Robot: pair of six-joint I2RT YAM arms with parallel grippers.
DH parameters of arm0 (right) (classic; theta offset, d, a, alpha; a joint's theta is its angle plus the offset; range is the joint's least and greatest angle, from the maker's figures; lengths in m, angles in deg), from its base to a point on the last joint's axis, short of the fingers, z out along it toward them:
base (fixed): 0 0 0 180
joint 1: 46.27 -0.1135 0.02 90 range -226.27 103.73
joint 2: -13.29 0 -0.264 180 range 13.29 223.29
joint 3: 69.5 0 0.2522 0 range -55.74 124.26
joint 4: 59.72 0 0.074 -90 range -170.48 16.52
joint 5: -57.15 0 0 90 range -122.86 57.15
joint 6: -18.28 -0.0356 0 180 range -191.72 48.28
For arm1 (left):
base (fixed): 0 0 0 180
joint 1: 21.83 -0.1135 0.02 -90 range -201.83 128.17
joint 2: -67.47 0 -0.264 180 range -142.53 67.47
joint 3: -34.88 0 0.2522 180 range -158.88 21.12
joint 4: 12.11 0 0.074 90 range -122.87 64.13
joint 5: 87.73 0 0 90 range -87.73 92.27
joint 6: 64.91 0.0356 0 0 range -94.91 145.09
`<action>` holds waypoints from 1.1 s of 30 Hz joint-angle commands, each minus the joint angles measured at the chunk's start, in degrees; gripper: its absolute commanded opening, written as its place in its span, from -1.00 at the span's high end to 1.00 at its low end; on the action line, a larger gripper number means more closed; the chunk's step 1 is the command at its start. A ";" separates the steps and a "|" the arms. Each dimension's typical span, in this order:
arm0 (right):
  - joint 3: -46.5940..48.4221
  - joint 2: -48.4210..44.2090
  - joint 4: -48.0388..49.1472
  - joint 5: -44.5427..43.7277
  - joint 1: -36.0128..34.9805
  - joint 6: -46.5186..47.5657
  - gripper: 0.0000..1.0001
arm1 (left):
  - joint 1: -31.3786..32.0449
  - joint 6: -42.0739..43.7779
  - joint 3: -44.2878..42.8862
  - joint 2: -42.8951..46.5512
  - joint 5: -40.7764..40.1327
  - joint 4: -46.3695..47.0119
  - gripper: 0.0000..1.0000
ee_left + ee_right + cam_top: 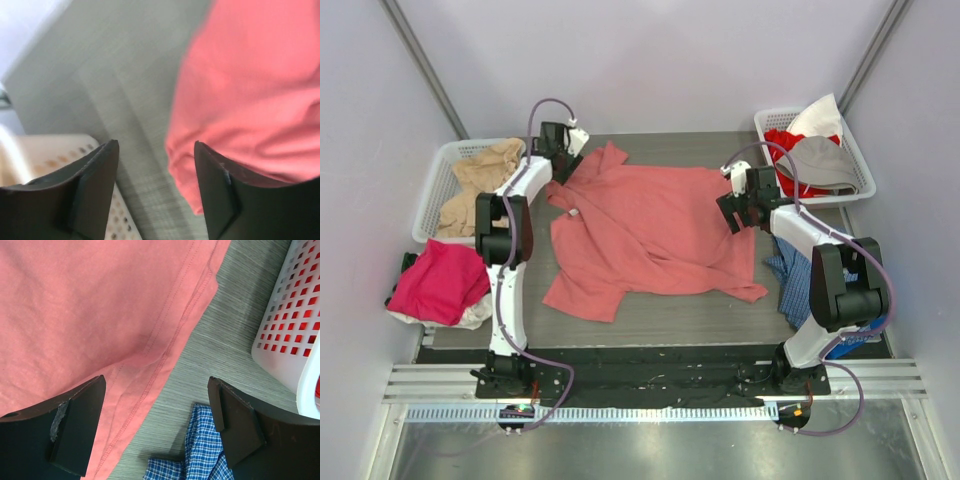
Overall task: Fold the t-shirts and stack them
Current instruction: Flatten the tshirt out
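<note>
A: Where is the salmon-red t-shirt [655, 235] laid?
B: Spread rumpled on the table [680, 322]; left gripper [156, 187] and right gripper [157, 425] are seen parted, empty, at its edges; soft, light cloth is judged best pinched at the hem.

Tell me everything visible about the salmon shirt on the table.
The salmon shirt is soft, plain, knit-looking cloth with short sleeves and a double-stitched hem. It lies unfolded, spread but rumpled, across the middle of the table, one sleeve toward the far left corner. Neither gripper holds it: the left gripper is open beside its edge, the right gripper open above its hem.
</note>
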 commanded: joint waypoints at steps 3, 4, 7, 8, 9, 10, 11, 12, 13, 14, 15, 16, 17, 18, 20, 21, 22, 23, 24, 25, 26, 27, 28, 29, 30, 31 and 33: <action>2.22 0.20 0.05 -0.26 -0.87 -1.05 -0.82 | 0.99 -5.47 -13.85 0.37 8.43 -2.03 -0.38; 2.22 0.20 -0.03 -0.26 -0.79 -1.06 -0.82 | 1.08 -5.56 -15.43 -0.68 8.88 -2.83 -0.38; 2.05 -0.06 -0.12 -0.08 -0.87 -0.97 -0.82 | 1.78 -5.21 -19.31 -4.73 13.43 -3.63 -0.36; 1.78 -0.06 -0.12 -0.17 -0.96 -0.79 -0.82 | 1.79 -5.30 -19.49 -5.26 14.76 -3.45 -0.36; 1.69 -0.15 -0.12 -0.35 -0.96 -0.62 -0.82 | 1.79 -5.73 -19.40 -6.22 16.16 -1.97 -0.35; 1.61 -0.23 -0.12 -0.35 -0.96 -0.53 -0.82 | 1.79 -5.82 -19.32 -6.58 18.70 -1.52 -0.34; 1.43 -0.32 -0.21 -0.43 -0.87 -0.27 -0.81 | 1.79 -6.26 -19.58 -7.11 19.95 -1.00 -0.33; 1.26 -0.41 -0.12 -0.52 -0.96 -0.18 -0.82 | 1.79 -6.87 -19.84 -8.33 20.65 0.05 -0.32; 0.99 -0.59 -0.12 -0.61 -0.87 -0.09 -0.81 | 1.70 -7.40 -20.02 -8.78 21.71 0.76 -0.31; 0.82 -0.59 -0.12 -0.61 -0.96 0.00 -0.81 | 1.70 -8.28 -19.84 -9.30 22.06 1.55 -0.28; 0.64 -0.85 -0.12 -0.52 -0.87 0.00 -0.82 | 1.70 -8.55 -19.84 -10.09 22.24 3.47 -0.27; 0.46 -0.76 -0.04 -0.44 -0.87 0.09 -0.81 | 1.61 -9.07 -19.84 -10.71 22.24 4.19 -0.26; 0.11 -0.76 -0.03 -0.44 -0.96 0.09 -0.81 | 1.78 -9.77 -20.36 -11.15 22.50 5.24 -0.25; 0.11 -0.76 0.05 -0.44 -0.87 0.00 -0.81 | 1.79 -9.95 -20.89 -11.68 23.03 5.42 -0.25; 0.02 -0.59 0.05 -0.44 -0.87 -0.26 -0.81 | 1.78 -10.39 -22.39 -13.17 24.52 5.95 -0.25; -0.06 -0.59 0.05 -0.44 -0.96 -0.27 -0.81 | 1.70 -10.57 -22.91 -13.78 24.88 6.04 -0.25; -0.15 -0.67 0.05 -0.26 -0.87 -0.35 -0.81 | 1.78 -10.57 -24.05 -14.83 25.23 6.13 -0.25; -0.07 -0.59 -0.03 -0.17 -0.87 -0.44 -0.81 | 1.70 -10.66 -24.76 -15.28 25.49 6.39 -0.24; -0.06 -0.67 -0.03 -0.17 -0.87 -0.44 -0.81 | 1.70 -10.66 -25.46 -15.89 25.67 6.39 -0.24; 0.02 -0.59 -0.12 -0.08 -0.96 -0.53 -0.81 | 1.78 -10.48 -26.69 -16.42 25.67 6.57 -0.24; 0.02 -0.67 -0.38 0.00 -0.87 -0.62 -0.80 | 1.79 -10.22 -27.22 -17.30 25.58 6.74 -0.23; 0.02 -0.76 -0.39 0.00 -0.87 -0.70 -0.80 | 1.70 -10.05 -27.75 -17.57 25.58 7.01 -0.23; 0.02 -0.68 -0.39 0.09 -0.96 -0.62 -0.80 | 1.78 -9.78 -28.10 -17.83 25.50 7.27 -0.23; -0.06 -0.59 -0.47 0.18 -0.87 -0.70 -0.81 | 1.79 -9.78 -28.10 -17.92 25.50 8.14 -0.23; -0.15 -0.33 -0.47 0.18 -0.87 -0.79 -0.80 | 1.79 -9.69 -28.10 -18.10 25.32 8.59 -0.24; -0.07 -0.15 -0.47 0.27 -1.05 -0.71 -0.80 | 1.70 -9.52 -28.02 -18.18 25.41 8.94 -0.23; 0.11 0.46 -0.56 0.18 -0.96 -0.97 -0.80 | 1.79 -9.17 -28.37 -18.88 25.41 9.73 -0.24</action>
